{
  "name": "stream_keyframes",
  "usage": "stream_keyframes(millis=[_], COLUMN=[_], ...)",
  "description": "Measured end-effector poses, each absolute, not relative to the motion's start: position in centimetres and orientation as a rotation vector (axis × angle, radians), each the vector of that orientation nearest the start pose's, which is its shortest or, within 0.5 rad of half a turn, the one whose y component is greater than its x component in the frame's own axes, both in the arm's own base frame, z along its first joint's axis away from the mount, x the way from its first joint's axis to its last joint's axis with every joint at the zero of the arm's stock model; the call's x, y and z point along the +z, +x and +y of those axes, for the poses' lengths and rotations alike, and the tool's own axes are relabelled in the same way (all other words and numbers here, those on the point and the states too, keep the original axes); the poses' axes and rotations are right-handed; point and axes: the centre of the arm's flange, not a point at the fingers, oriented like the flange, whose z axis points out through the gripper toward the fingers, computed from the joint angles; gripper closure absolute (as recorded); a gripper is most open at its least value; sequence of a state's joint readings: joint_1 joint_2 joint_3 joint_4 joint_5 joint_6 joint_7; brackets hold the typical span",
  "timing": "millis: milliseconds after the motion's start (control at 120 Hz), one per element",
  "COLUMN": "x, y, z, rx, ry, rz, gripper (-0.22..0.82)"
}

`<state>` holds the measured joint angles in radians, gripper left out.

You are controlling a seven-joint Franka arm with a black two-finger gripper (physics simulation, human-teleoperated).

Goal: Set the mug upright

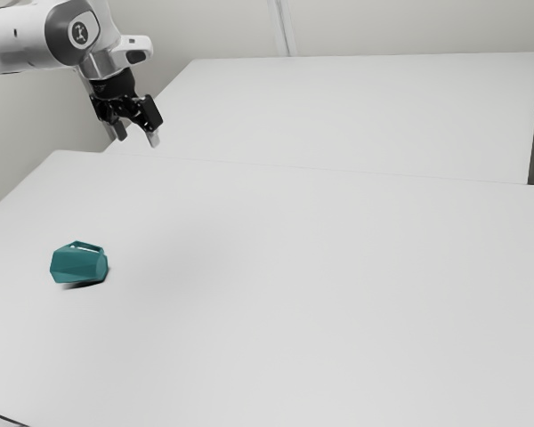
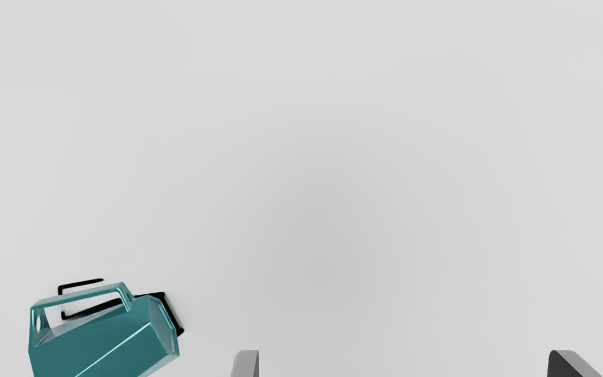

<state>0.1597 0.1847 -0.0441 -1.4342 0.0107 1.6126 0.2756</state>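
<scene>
- The teal mug (image 1: 75, 266) lies on its side on the tabletop (image 1: 294, 294), its inside hidden from me.
- Its long axis runs roughly sideways, base toward the exterior view's right.
- My jaws are released, spread wide, well apart from it.

No words, brands or numbers can be read. Between ten and eleven o'clock in the exterior view, a small round emblem (image 1: 80, 34) is carried on the arm (image 1: 27, 43); its pale mark cannot be deciphered.
</scene>
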Motion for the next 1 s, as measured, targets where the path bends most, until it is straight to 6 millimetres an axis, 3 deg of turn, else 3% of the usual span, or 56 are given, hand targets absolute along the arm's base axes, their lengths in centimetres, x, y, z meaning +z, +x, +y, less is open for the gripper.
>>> stream_keyframes(millis=[158,333,417,475,550,750,900,1000], x=[58.5,57.1,57.6,58.2,58.3,57.2,53.6,49.6], y=[61.0,60.5,59.6,58.8,57.4,52.5,49.3,47.3], z=[7.5,7.7,9.0,11.6,16.4,27.8,35.3,39.7], rx=[0.003,0.052,0.044,0.026,-0.002,-0.043,-0.077,-0.077], ry=[-3.13,-3.133,-3.133,-3.168,-3.244,-3.431,-3.56,-3.635], rz=[0.252,0.246,0.207,0.131,0.014,-0.221,-0.329,-0.375], gripper=[0.0,0.0,0.0,0.0,0.0,0.0,0.0,0.0])
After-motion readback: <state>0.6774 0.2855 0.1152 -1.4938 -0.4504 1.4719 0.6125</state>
